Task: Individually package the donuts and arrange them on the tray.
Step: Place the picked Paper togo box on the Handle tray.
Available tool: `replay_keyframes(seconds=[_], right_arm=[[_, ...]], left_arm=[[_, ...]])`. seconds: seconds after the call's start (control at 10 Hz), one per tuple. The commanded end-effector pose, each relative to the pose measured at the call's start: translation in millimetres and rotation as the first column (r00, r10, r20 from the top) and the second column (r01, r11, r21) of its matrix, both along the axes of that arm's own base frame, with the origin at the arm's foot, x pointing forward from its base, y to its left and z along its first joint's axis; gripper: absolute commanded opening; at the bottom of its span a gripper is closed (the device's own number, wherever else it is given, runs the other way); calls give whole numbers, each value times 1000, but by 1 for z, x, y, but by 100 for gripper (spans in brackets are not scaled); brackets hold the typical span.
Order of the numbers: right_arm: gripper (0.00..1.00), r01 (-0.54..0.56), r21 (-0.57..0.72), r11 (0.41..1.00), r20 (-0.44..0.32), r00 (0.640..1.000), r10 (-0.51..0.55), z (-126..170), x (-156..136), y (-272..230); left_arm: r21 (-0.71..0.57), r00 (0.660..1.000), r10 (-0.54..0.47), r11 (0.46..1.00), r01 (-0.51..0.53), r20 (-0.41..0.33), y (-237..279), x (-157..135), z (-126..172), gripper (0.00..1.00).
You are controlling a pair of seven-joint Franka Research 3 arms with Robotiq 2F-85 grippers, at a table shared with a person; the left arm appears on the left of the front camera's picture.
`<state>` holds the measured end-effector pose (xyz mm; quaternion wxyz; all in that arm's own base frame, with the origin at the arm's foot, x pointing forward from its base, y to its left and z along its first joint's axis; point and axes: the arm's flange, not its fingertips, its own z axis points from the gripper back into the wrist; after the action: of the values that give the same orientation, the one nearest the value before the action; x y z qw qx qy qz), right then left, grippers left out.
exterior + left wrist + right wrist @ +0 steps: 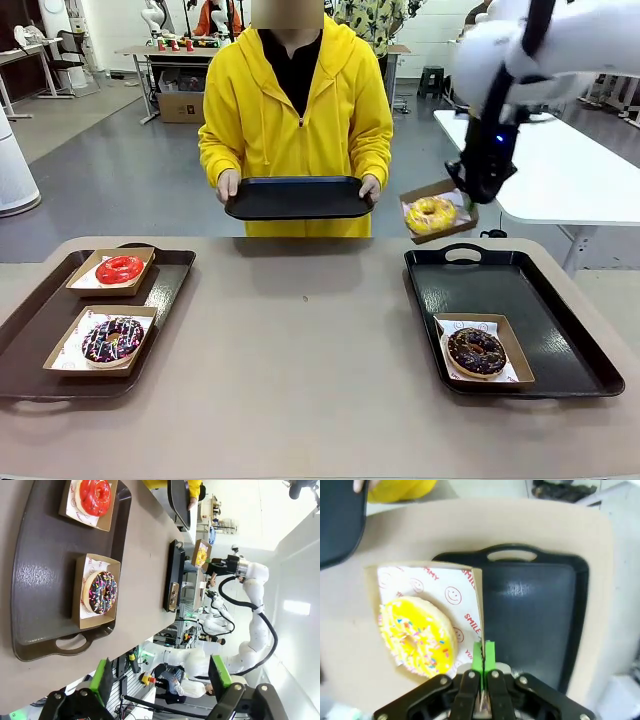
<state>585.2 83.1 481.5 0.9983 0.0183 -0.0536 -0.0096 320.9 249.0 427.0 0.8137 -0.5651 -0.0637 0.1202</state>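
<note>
My right gripper (467,199) hangs above the far end of the black tray (480,285), shut on the edge of a cardboard box (465,587) that holds the yellow donut (431,214). In the right wrist view the green pads (477,656) pinch the box wall, with the yellow donut (417,636) to their left. The chocolate donut (476,351) sits boxed on that tray's near end. The red donut (120,269) and the purple sprinkled donut (112,340) lie boxed on the brown tray (172,280) at the left. My left gripper (161,677) is open with nothing between its fingers, beyond that tray's handle.
A person in a yellow hoodie stands at the far side, holding another black tray (298,197) with both hands just past the table edge. A white table (570,170) stands behind my right arm. The table's middle, between the two trays, is bare.
</note>
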Motion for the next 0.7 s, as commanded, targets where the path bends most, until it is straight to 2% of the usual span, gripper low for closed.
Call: replay_keyframes(seconds=[0.0,0.3,0.6], right_arm=[[1,3,123,992,19,1000,-5,-31,-1,-23],[1,51,153,987,-23,999,-48,-58,11,-48],[1,68,129,989,-35,997,-64,-63,9,-51]], left_arm=[[10,1000,-6,1000,6,2,0,-3,2,100],[10,1000,-6,1000,6,2,0,-3,2,100],[10,1000,-6,1000,6,2,0,-3,2,100]])
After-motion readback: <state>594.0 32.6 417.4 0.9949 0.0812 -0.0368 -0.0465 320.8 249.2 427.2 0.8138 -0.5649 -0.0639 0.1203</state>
